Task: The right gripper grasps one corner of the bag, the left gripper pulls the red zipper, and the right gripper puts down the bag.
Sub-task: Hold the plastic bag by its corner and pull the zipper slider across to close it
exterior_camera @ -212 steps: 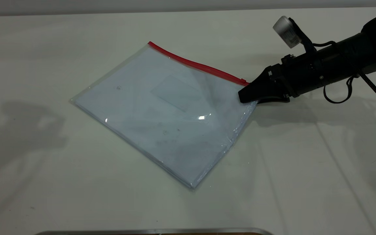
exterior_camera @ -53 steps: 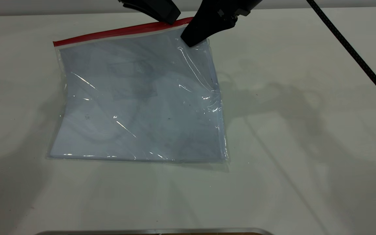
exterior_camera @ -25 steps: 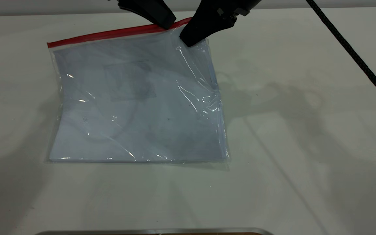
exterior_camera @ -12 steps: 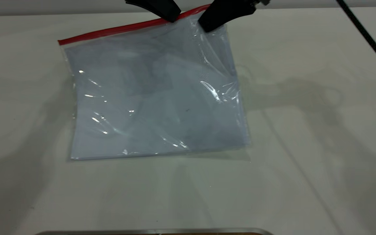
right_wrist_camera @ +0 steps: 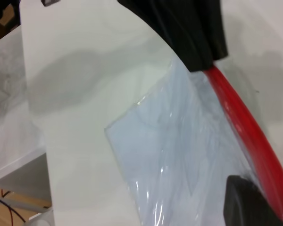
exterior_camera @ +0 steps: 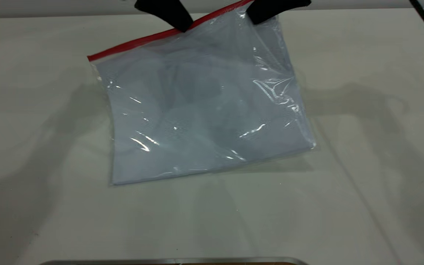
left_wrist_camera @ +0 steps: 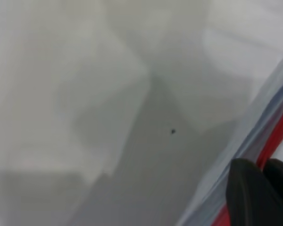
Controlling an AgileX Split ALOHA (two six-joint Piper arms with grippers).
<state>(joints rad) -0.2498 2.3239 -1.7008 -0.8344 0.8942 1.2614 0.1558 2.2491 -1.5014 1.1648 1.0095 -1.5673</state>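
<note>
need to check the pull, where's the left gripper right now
In the exterior view, the left gripper is top centre, on the red zipper, left of the right gripper.

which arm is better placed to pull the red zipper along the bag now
Left. The black left gripper already sits on the thin red zipper strip partway along the lifted clear plastic bag, while the black right gripper pinches the bag's raised corner and should probably keep holding it.

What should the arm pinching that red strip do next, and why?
Probably slide along the red zipper toward its free far end. The left gripper is clamped on the strip close to the right gripper, which holds the bag up by its corner. Most of the strip lies beyond the left gripper, so a pull that way would likely run the zipper along it.
</note>
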